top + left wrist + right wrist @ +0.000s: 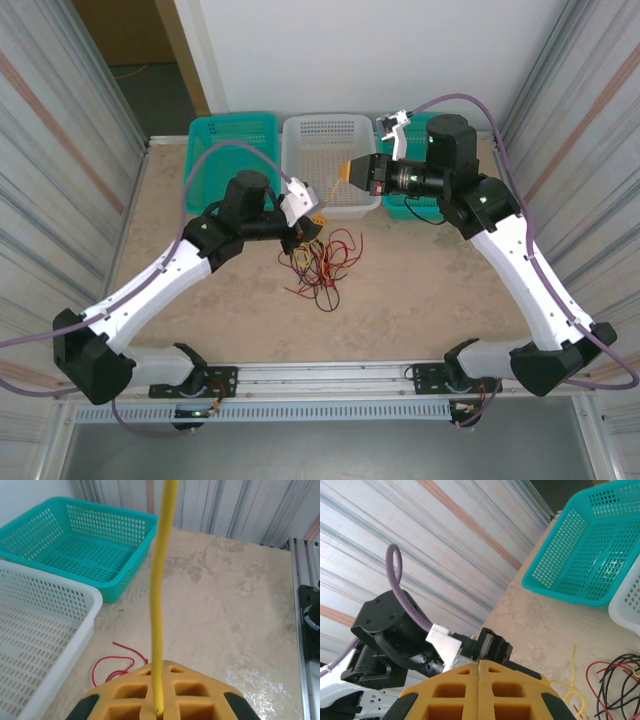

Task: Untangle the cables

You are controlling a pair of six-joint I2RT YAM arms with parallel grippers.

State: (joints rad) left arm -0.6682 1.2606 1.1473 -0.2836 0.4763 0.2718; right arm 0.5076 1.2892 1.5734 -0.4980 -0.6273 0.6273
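Note:
The cables [322,262] lie as a loose tangle of red, black and yellow strands on the table in front of the white basket. My left gripper [306,230] sits at the tangle's upper left edge. It is shut on a yellow cable [159,595], which runs straight up from between its orange fingers [125,695]. A red cable [114,664] loops on the table just beyond them. My right gripper [349,172] hovers over the white basket's right side, shut on the same yellow cable. Red and black strands [615,677] and a yellow one [573,680] show at lower right.
Three baskets line the back of the table: a teal basket [232,140] on the left, a white basket [330,150] in the middle, and another teal one [412,208] mostly under my right arm. Corrugated walls close both sides. A metal rail [330,375] runs along the near edge.

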